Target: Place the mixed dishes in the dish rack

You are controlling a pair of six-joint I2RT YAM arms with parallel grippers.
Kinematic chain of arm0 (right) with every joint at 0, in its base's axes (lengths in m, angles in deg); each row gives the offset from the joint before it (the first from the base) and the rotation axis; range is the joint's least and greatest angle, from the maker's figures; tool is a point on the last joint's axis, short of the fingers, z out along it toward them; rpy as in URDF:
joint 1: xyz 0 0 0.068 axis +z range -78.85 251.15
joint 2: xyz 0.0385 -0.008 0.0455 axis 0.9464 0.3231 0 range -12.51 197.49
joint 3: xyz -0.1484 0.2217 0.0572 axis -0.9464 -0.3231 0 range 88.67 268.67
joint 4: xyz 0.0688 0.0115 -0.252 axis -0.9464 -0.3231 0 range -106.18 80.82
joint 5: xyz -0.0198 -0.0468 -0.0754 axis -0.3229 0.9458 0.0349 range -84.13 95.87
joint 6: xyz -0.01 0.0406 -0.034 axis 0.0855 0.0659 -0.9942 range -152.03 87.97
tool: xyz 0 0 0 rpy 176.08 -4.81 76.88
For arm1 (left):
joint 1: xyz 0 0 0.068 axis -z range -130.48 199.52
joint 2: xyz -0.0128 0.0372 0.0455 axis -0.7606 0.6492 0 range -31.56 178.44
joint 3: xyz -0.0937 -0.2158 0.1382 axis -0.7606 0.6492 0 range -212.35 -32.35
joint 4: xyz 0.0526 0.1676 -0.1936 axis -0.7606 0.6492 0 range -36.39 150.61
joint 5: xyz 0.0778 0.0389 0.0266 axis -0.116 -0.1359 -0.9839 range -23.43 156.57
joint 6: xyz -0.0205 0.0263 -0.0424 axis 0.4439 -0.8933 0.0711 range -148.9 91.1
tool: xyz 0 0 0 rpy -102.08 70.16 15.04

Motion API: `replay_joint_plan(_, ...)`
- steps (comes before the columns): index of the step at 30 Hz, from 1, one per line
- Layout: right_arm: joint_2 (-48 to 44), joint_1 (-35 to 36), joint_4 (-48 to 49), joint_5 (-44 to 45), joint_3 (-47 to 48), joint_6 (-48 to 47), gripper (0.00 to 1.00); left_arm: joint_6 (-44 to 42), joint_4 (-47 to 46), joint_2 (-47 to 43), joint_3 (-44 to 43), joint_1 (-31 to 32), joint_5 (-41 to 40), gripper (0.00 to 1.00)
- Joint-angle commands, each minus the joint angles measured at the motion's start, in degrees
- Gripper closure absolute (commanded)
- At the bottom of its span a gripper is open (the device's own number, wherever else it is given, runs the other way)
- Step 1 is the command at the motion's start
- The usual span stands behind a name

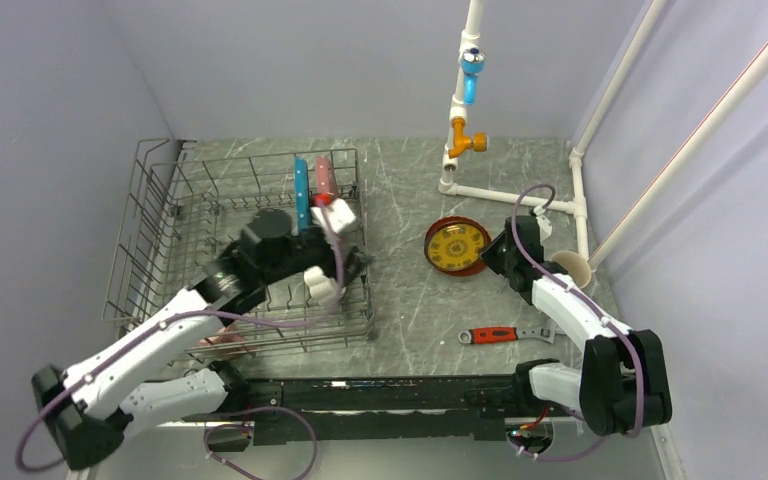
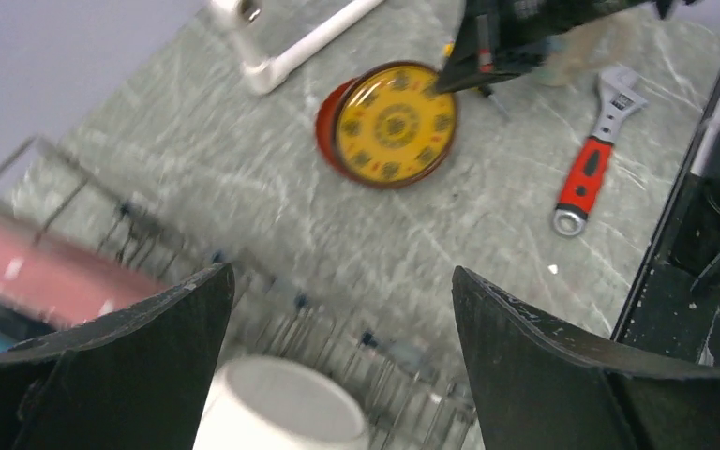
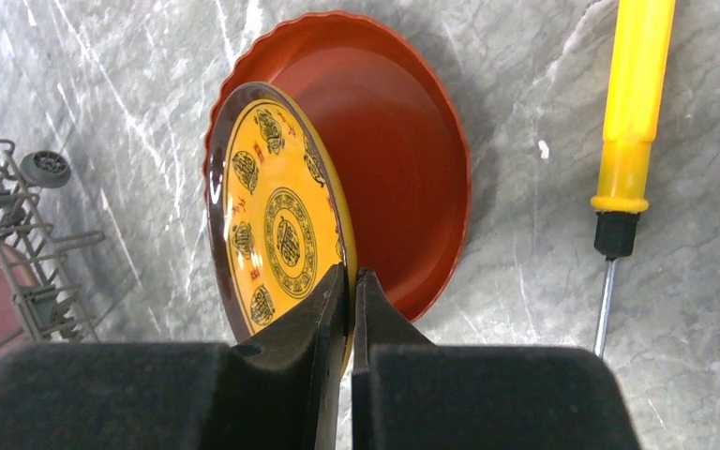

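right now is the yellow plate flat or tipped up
Tipped up: the yellow plate stands tilted off the red dish, rim pinched in the right pincer.

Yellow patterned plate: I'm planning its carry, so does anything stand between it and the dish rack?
The table between yellow patterned plate and dish rack shows nothing lying on it. But the left gripper, open, hangs over the rack's right side, which faces the plate, and may block entry.

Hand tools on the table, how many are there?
2: a red-handled wrench lies toward the near edge, right of the dish rack; a yellow screwdriver lies beside the red-brown plate. Others may be hidden.
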Motion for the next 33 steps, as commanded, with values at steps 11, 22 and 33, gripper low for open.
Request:
replay_joint_plan(11, -6.3, -0.1, -6.2, -10.0, 3.1, 4.0, 1.00, -27.8, -1.8, 40.9, -20.5, 32.3, -39.6, 0.09)
replay_joint_plan(22, -10.9, -0.1, -9.6, -19.5, 2.3, 7.5, 1.00, -33.8, -6.6, 56.4, -26.9, 33.6, -48.7, 0.12)
replay_joint_plan(33, -15.9, -0.1, -13.3, -20.4, 2.2, 8.5, 1.00, -38.3, -11.4, 58.9, -26.9, 33.7, -54.4, 0.45)
